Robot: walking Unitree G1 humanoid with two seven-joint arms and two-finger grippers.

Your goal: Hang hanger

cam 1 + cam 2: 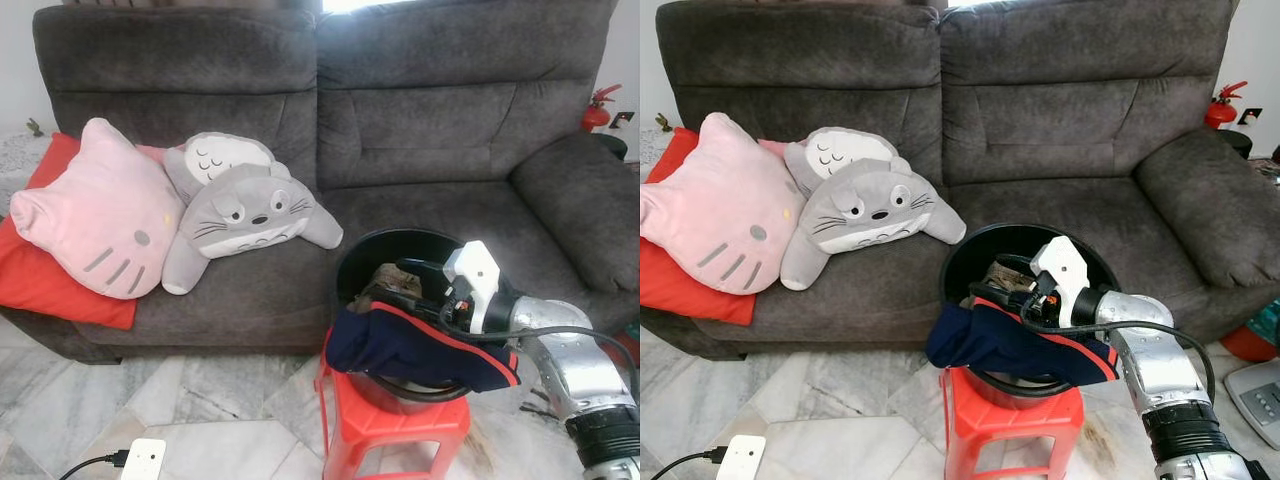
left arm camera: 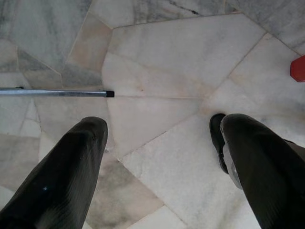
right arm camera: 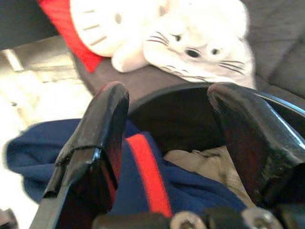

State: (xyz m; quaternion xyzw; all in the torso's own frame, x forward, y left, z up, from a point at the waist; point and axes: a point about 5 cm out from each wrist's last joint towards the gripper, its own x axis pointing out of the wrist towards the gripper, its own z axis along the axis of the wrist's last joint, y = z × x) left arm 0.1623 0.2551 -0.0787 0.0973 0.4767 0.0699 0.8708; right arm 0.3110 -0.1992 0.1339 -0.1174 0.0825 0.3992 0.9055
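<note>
A black bucket (image 1: 372, 247) stands on a red plastic stool (image 1: 395, 425) in front of the sofa. A navy garment with red trim (image 1: 410, 350) hangs over the bucket's near rim, and beige-brown clothes (image 3: 209, 160) lie inside. My right gripper (image 1: 408, 282) reaches over the bucket from the right, open, its fingers (image 3: 102, 126) just above the navy garment with nothing between them. I cannot make out a hanger. My left gripper (image 2: 157, 124) hangs open over the marble floor.
A dark grey sofa (image 1: 430, 130) fills the back, holding a pink cat cushion (image 1: 100, 210), a grey plush (image 1: 245, 210) and a red cushion (image 1: 45, 275). The white camera mount on my left gripper is above the floor. A silver rod (image 2: 57, 93) crosses the floor.
</note>
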